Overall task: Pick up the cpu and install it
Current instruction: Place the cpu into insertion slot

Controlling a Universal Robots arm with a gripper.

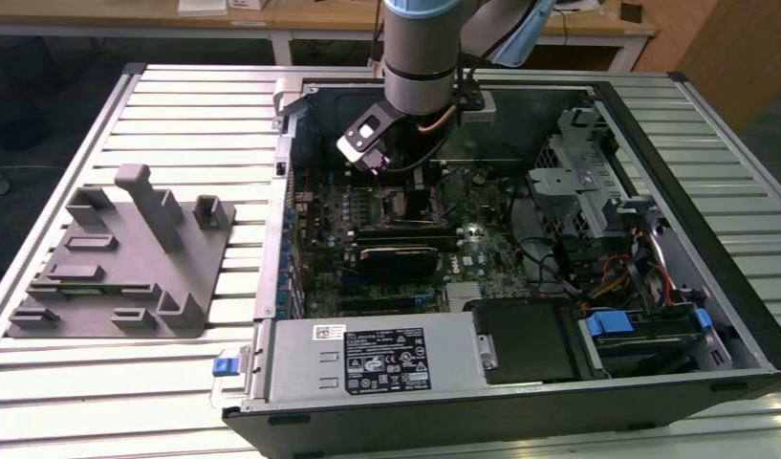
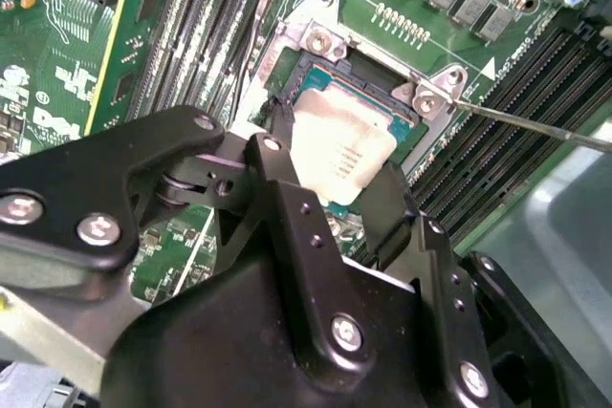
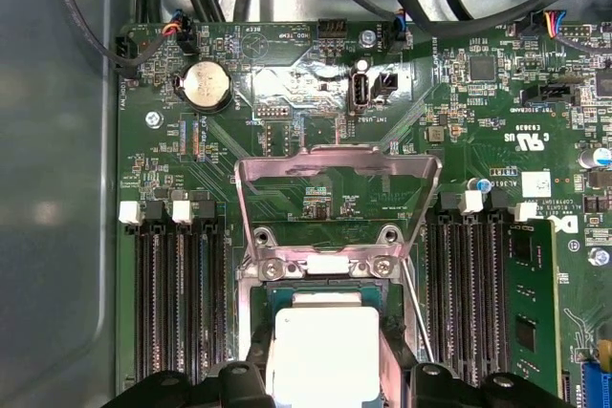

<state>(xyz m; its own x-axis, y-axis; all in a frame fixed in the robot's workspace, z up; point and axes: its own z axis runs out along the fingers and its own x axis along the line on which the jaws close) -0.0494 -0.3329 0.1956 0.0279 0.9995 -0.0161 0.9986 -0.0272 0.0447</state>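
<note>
- The arm point(image 1: 423, 57) comes down from the upper middle of the exterior view into the open computer case point(image 1: 734, 316), which lies on its side on a slatted metal table point(image 1: 186, 124).
- The gripper point(image 2: 335, 164) is pressed in on the cpu point(image 2: 339, 150) — its black fingers point(image 2: 287, 198) sit against two opposite edges of the chip in both wrist views, with the silver top showing between them.
- The cpu point(image 3: 325, 355) is right over the socket point(image 2: 368, 74) on the green motherboard point(image 1: 486, 249). In the second wrist view it looks slightly tilted, and I cannot tell whether it is fully seated.
- The socket's metal load plate point(image 3: 337, 174) stands swung open just beyond the chip, and the thin retention lever point(image 2: 535, 126) angles away from one corner of the frame.
- Memory slots point(image 3: 177, 293) run on both sides of the socket; one green module point(image 3: 529, 303) is seated in the outer slot on one side.
- A coin cell battery point(image 3: 207, 85) sits on the board beyond the load plate.
- On the exterior view's left, a grey fixture point(image 1: 122, 258) rests on the table — well apart from the case.
</note>
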